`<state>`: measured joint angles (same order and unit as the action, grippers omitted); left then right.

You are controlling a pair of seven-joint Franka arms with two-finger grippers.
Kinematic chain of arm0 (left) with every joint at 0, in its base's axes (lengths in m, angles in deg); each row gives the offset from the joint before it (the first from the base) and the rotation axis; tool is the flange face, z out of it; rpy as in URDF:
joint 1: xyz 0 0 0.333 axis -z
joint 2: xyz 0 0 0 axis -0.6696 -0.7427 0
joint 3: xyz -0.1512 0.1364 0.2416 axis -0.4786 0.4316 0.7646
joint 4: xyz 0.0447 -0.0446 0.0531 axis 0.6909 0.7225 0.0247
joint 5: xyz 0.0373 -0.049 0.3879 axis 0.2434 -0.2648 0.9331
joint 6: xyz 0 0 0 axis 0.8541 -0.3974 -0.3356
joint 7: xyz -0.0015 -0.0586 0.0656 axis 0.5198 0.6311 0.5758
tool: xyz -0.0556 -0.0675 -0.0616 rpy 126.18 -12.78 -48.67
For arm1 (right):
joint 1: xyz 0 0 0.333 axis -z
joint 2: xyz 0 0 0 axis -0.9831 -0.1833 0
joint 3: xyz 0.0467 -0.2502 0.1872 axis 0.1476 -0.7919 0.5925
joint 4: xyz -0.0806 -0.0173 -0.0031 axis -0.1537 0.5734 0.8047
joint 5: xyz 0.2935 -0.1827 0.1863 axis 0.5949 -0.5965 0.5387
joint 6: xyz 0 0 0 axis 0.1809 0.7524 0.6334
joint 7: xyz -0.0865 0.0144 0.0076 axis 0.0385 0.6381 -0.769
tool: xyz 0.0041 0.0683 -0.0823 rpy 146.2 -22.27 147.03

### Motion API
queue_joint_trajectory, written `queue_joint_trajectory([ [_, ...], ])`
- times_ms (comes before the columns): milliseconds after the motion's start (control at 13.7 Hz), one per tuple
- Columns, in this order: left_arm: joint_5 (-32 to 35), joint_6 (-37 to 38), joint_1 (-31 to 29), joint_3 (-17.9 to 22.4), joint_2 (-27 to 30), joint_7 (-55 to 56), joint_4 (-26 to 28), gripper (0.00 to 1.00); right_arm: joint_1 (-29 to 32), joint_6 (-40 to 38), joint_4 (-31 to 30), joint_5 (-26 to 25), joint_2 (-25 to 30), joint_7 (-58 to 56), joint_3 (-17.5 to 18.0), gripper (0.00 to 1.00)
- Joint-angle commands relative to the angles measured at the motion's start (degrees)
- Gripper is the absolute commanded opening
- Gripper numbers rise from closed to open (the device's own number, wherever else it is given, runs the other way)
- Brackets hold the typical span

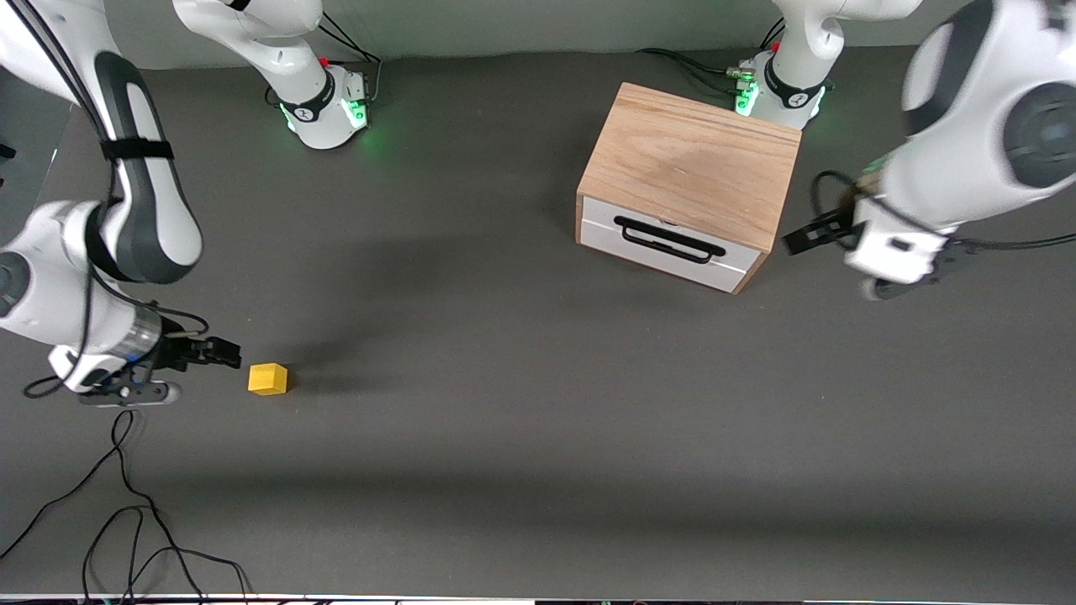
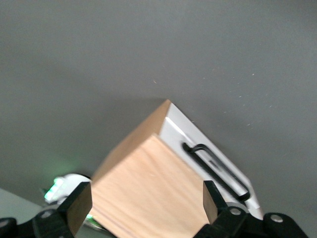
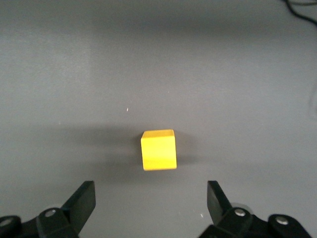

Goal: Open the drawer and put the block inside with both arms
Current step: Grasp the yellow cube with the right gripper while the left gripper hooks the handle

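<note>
Over at the right arm's end of the table, the right gripper is well up in the air with its black fingers spread wide, grasping nothing. Well below its tips rests the small bright yellow cube, flat on the dark grey table and untouched. From the right wrist view the cube lies ahead of the spread fingers, roughly centred between them. To take it cleanly, I'd say the gripper should line up above it and go down until the cube is fully between the pads, squared to its flat faces, then close.

Moving along, well apart from the cube and farther from the front camera, stands the light-wood box cabinet. Its wide white-fronted drawer with the black bar handle looks fully closed, so nothing of its inside shows.

Then the left gripper, up in the air beside the cabinet toward the left arm's end, its fingers parted and holding nothing. It needs to come round to the drawer's front and straddle that bar before pulling straight out.
</note>
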<state>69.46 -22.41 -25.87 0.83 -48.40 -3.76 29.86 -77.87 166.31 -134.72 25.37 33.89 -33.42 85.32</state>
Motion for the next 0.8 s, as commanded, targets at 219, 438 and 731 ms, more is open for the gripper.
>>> queue_joint_trajectory([
  [219,-2.39,-7.00,6.94,0.76,-7.62,24.49,-0.21,1.00,-0.25,9.98,-2.25,1.65,-5.70,-0.52,-0.41,1.00],
  [438,-4.07,-9.48,9.22,0.76,-11.49,30.84,-0.03,1.00,-0.25,14.12,-2.25,1.65,-8.78,-0.52,-0.33,1.00],
  [731,-3.98,-11.76,11.68,0.76,-16.24,39.71,1.11,1.00,-0.25,19.84,-4.97,1.65,-10.98,-0.52,-0.33,1.00],
])
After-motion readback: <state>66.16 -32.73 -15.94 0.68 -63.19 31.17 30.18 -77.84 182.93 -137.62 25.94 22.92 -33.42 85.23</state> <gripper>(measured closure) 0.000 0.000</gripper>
